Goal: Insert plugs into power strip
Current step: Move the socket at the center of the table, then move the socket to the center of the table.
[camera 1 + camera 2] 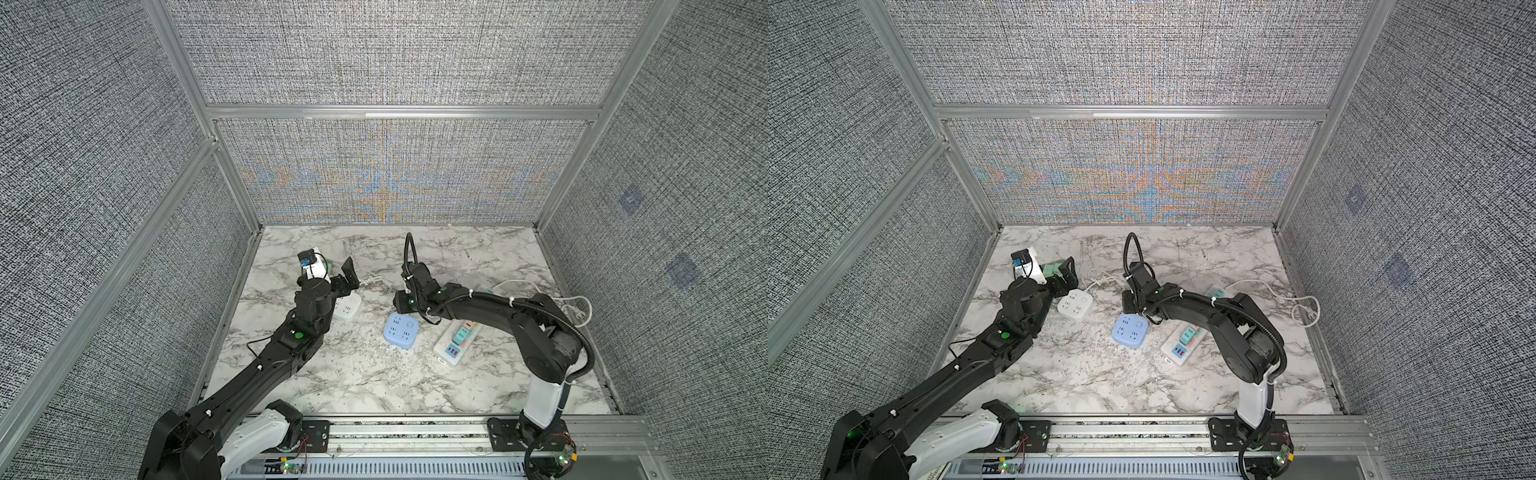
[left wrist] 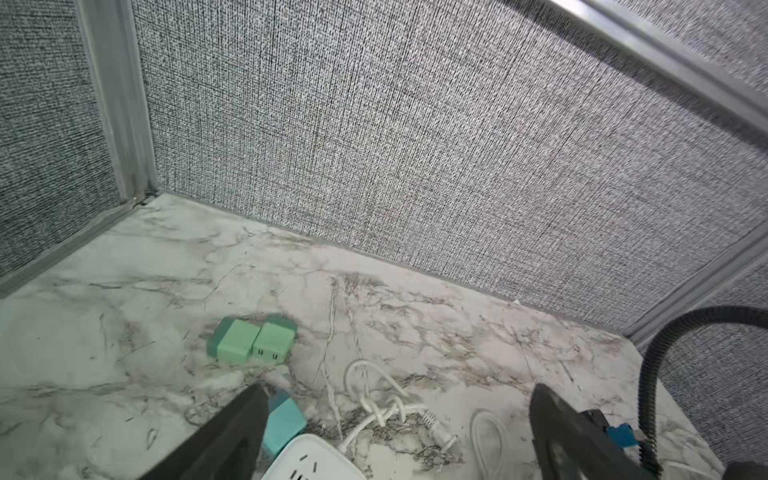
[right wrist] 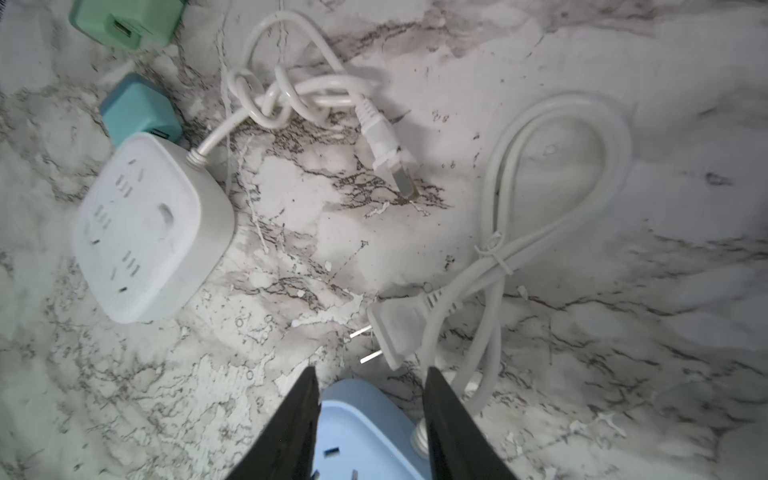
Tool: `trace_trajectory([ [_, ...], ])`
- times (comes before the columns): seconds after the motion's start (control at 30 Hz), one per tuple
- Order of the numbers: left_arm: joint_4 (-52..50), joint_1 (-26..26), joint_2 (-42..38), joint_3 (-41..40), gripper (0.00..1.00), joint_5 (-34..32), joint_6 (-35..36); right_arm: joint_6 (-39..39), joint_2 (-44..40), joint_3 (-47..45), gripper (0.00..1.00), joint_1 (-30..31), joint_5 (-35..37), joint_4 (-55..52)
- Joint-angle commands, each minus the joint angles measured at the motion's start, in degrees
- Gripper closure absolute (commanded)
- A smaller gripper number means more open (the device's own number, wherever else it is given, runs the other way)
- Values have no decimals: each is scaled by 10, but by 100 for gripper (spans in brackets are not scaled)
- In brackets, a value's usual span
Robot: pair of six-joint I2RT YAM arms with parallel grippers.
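Left gripper (image 2: 397, 388): hangs spread wide and empty, low over the table (image 2: 124, 291). Faces a pair of green plugs (image 2: 253, 340) a little ahead of the fingertips, side by side and touching, prongs out of sight. Has a teal plug (image 2: 286, 419) right beside one finger (image 2: 232, 432), pressed up against the white socket cube (image 2: 311, 461) beneath the wrist. Looks down on a knotted white cord (image 2: 388, 409) lying between the jaws. Right gripper (image 3: 372, 369): sits drawn nearly closed, with only a narrow gap and nothing visibly pinched in it; hovers over the far corner of the blue socket cube (image 3: 361, 428), contact impossible to judge. Has a two-pin cord end (image 3: 395, 328) just beyond the fingertips. Has the long strip (image 1: 451, 353) back under its forearm in a top view, already carrying a short row of plugs (image 1: 462, 332), teal and pink. Reads as the pick-up step: most likely fetching one of the loose plugs for an empty socket. Calls next for lowering the left jaws around a single plug, probably the teal one as nearest, closing square on its flat sides, then turning the prongs toward the socket slots. Needs care not to snag the cord or shove the white cube aside while closing. Wants a firm enough pinch to push the prongs fully home.
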Motion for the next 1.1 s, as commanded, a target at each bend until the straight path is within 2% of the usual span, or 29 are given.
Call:
trace_trajectory([
  [0.0,-55,2,7,9,0,0,-11,-5,13,6,56,10,3,-16],
  [0.27,-63,3,8,7,0,-8,-6,-2,27,-13,56,38,10,-16],
  [0.63,-41,3,-5,-11,0,5,-19,-3,-19,-58,56,79,44,-15],
  [0.8,-67,13,1,-3,0,-36,-40,-14,-21,-20,56,80,48,-20],
  [0.93,-106,44,-21,-10,0,-87,-78,-24,-14,34,56,79,41,-14],
  [1.07,-99,126,-63,-54,0,-45,-113,-42,13,105,52,80,33,-2],
])
